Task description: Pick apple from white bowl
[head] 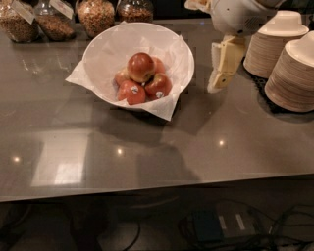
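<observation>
The white bowl (105, 51), lined with crinkled white paper, stands on the grey counter at upper left of centre. The apple (141, 66), the largest one, red with a golden-brown blush, lies on top of the pile in it. Smaller red apples with white stickers (131, 91) lie under and around it. My gripper (222, 68) hangs from the white arm at upper right, just right of the bowl's rim and above the counter. It holds nothing.
Two stacks of cream paper bowls (279, 41) stand at the right, close to the gripper. Glass jars of grains and nuts (95, 14) line the back edge behind the bowl. The counter's front edge runs across the lower part, with cables below.
</observation>
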`<state>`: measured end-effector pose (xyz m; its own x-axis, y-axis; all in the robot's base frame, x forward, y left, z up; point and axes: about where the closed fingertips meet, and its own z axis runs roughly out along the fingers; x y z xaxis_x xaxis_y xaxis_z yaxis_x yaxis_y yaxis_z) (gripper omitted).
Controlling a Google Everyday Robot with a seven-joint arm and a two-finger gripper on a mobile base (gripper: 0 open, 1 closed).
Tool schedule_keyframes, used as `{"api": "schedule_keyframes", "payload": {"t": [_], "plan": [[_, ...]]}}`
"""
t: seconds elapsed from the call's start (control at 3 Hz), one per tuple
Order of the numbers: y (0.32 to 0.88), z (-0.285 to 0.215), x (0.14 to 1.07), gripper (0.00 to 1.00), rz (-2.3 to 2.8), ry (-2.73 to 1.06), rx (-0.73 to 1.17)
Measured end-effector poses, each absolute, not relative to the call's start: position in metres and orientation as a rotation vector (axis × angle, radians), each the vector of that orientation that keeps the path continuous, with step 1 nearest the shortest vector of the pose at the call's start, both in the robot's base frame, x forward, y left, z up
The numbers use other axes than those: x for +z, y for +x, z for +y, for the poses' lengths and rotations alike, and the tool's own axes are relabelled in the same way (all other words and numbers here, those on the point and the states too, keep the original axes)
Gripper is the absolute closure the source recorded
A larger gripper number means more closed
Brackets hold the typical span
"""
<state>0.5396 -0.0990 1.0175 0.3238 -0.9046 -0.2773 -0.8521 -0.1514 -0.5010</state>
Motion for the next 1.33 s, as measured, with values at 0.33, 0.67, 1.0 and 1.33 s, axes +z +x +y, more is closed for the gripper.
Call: {"api": "schedule_keyframes", "payload": {"t": [0.33,0.67,1.0,1.33], "plan": [[0.571,-0.056,1.023,0.0,1.38,-2.094,-0.065],[0.571,-0.056,1.023,0.0,1.38,-2.094,-0.065],[0.581,-0.047,1.012,0.0,1.346,-2.113,-0.069],[0.596,-0.034,0.996,0.0,1.318,-2.131,-0.047]]}}
